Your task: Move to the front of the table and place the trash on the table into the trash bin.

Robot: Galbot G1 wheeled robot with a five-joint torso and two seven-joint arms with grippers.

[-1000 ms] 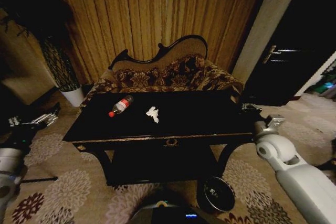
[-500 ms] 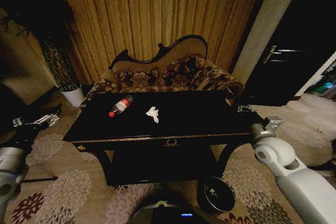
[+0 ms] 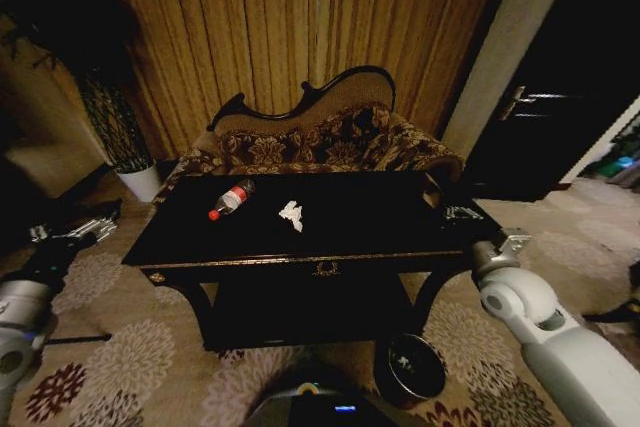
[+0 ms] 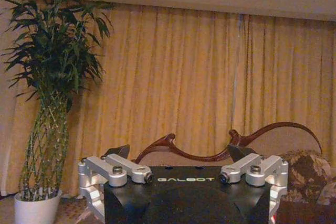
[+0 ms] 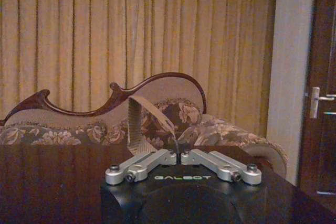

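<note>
While the robot faces the black console table (image 3: 300, 237) head-on, its left gripper (image 3: 75, 230) hangs off the table's left end, above the patterned carpet (image 3: 120, 347), with its fingers spread wide apart and nothing between them; in the left wrist view those fingers (image 4: 116, 169) frame the curtain (image 4: 173, 77) and a tall potted plant (image 4: 50, 93) in a white pot. On the tabletop, toward the left rear, a clear plastic bottle (image 3: 230, 199) with a red label and red cap lies on its side. Just to the right of it, apart from it, sits a crumpled white paper (image 3: 291, 214). Behind the table stands a floral sofa (image 3: 320, 142) with a carved dark frame. Below the table's front edge, to the right of centre, the dark round trash bin (image 3: 412, 368) stands on the carpet near the table's right front leg. At the right end, the right gripper (image 3: 462, 213) sits over the table's right rear corner; in the right wrist view its fingers (image 5: 152, 124) meet tip to tip, clenched on a thin beige strap.
</note>
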